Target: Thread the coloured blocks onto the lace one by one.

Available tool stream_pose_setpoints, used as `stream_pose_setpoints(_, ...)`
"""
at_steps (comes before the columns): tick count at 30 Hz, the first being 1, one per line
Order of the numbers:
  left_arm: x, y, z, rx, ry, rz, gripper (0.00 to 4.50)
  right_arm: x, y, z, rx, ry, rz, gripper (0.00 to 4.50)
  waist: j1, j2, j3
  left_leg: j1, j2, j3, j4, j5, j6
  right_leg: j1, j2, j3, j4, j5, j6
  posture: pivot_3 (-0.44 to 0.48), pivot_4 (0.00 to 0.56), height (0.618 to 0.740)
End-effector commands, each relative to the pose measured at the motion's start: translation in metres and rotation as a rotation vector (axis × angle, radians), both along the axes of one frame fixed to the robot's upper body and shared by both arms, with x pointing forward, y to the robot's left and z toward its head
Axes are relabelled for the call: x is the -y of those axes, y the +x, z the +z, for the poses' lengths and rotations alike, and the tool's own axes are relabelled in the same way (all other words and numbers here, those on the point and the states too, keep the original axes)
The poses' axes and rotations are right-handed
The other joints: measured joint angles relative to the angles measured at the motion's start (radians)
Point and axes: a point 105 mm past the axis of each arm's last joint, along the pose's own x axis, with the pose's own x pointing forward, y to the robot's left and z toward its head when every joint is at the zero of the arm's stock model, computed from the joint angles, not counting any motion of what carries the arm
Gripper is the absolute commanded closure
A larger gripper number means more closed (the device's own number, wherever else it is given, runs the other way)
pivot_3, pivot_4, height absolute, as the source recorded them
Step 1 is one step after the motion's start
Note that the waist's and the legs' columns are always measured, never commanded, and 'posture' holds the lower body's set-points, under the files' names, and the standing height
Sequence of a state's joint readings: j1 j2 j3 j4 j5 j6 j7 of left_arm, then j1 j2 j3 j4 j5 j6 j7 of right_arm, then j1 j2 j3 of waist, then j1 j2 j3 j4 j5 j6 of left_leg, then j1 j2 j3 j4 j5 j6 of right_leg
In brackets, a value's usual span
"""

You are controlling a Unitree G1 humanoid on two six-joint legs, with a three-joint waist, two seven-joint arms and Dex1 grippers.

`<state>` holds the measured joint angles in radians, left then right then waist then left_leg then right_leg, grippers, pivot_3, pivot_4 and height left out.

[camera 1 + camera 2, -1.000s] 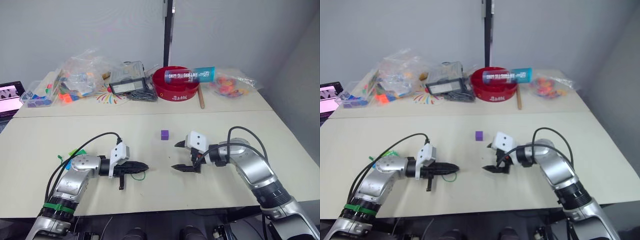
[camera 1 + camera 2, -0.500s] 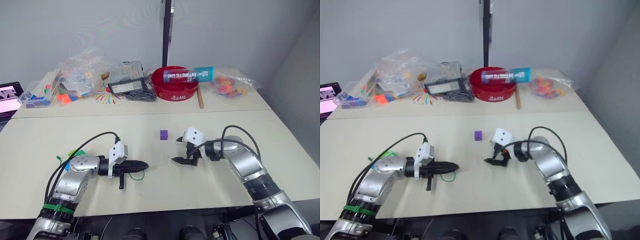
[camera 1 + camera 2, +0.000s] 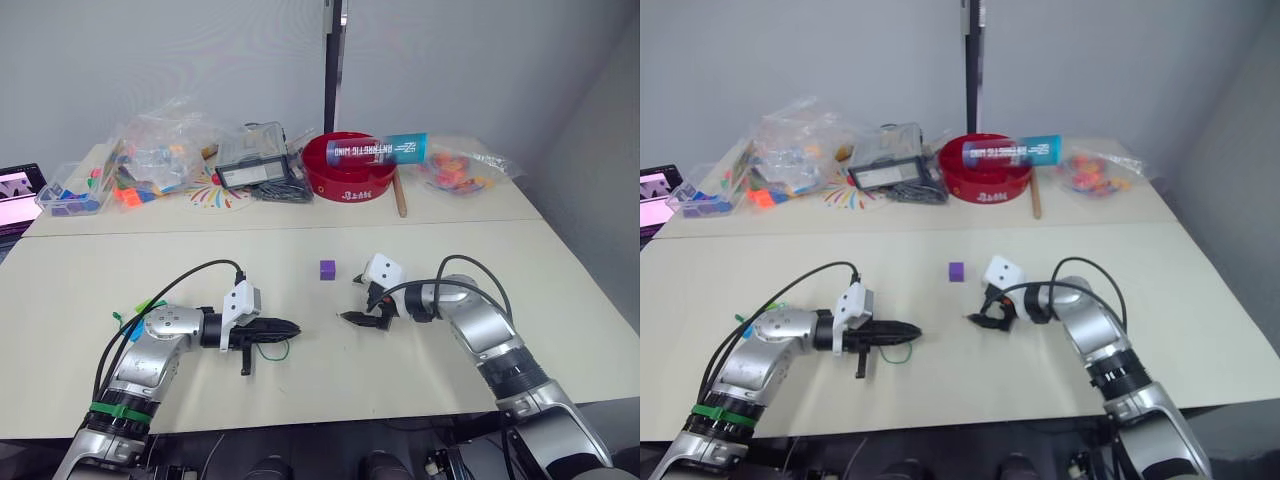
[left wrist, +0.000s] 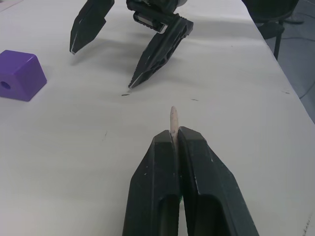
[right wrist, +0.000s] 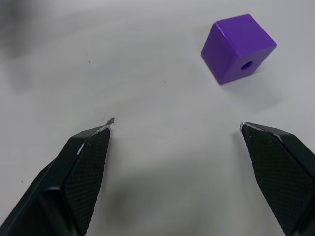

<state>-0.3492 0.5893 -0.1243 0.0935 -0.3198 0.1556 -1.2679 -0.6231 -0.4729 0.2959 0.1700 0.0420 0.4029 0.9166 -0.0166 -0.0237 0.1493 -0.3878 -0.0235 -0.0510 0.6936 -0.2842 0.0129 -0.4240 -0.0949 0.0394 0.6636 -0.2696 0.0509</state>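
From the head views I see my right tool (image 3: 357, 303) has crept in toward the purple block (image 3: 328, 269) since a second ago, fingers spread, while my left tool (image 3: 290, 328) has barely shifted and the block lies where it was on the bench (image 3: 420, 370). My left wrist view shows the fingers pressed together on the lace (image 4: 173, 119), only its pale tip visible. In my right wrist view the block sits just beyond the spread fingers, untouched, its hole visible.

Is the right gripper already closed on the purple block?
No, the right gripper is open, its fingers spread wide apart, and the purple block sits untouched on the table beyond them.
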Motion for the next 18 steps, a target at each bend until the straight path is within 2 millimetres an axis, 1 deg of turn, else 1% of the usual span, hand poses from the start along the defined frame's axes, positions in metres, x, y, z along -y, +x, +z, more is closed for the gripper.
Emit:
stream_pose_setpoints(1,0.003,0.001,0.008,0.042,0.005,-0.027,4.50,-0.001,0.008,0.014,0.044,0.031,-0.022,0.04,0.000,0.000,0.000,0.000,0.000,0.000,0.000,0.000,0.000,0.000,0.000,0.000,0.000,0.000,0.000,0.000,0.150,0.740)
stream_pose_setpoints(8,0.002,-0.002,0.004,0.036,0.030,-0.039,4.50,-0.018,0.033,0.013,0.049,0.064,-0.098,0.04,-0.009,0.000,0.000,0.001,0.001,0.000,-0.001,0.000,0.000,-0.001,0.001,0.000,0.000,0.000,0.000,0.000,0.150,0.740)
stream_pose_setpoints(12,0.002,-0.002,0.003,0.038,0.031,-0.037,4.50,-0.028,0.041,0.015,0.061,0.102,-0.105,0.04,-0.014,0.000,0.000,0.000,0.000,0.000,-0.001,0.000,-0.001,-0.001,0.000,0.000,0.001,0.000,0.000,0.000,0.150,0.740)
stream_pose_setpoints(15,0.002,-0.003,0.003,0.040,0.033,-0.039,4.50,-0.035,0.043,0.021,0.076,0.139,-0.064,0.04,-0.017,0.000,0.000,0.000,0.000,0.000,-0.001,0.000,-0.001,-0.001,-0.001,0.000,0.001,0.000,0.000,0.000,0.150,0.740)
stream_pose_setpoints(18,0.002,-0.003,0.003,0.042,0.033,-0.039,4.50,-0.040,0.044,0.022,0.092,0.120,0.014,0.04,-0.023,0.000,0.000,0.000,0.000,0.000,-0.001,0.000,-0.001,-0.001,0.000,0.000,0.001,0.000,0.000,0.000,0.150,0.740)
